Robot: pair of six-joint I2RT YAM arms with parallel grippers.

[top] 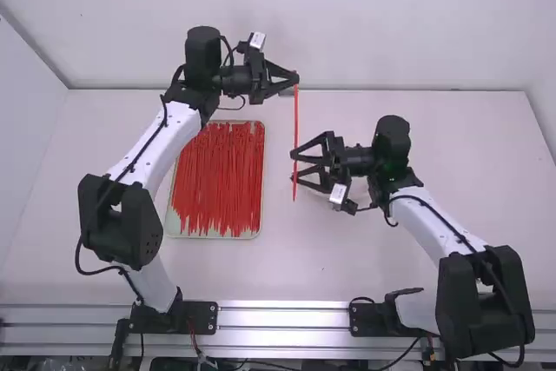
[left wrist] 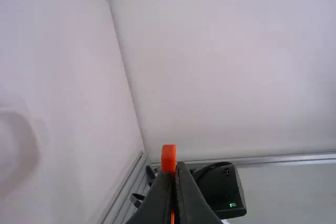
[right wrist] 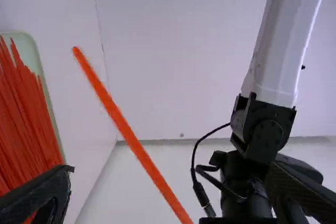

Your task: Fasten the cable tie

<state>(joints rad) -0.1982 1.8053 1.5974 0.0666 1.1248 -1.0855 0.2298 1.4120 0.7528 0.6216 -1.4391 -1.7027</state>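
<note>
A single red cable tie hangs upright above the table, right of the tray. My left gripper is shut on its upper end; in the left wrist view the tie's orange end sticks out just past the closed fingertips of the left gripper. My right gripper is open at the tie's lower part, one finger on each side of it. In the right wrist view the tie runs slantwise through the wide gap of the right gripper, touching neither finger.
A pale tray with many red cable ties lies left of the hanging tie, below the left arm. The same ties show in the right wrist view, along with the left arm's white link.
</note>
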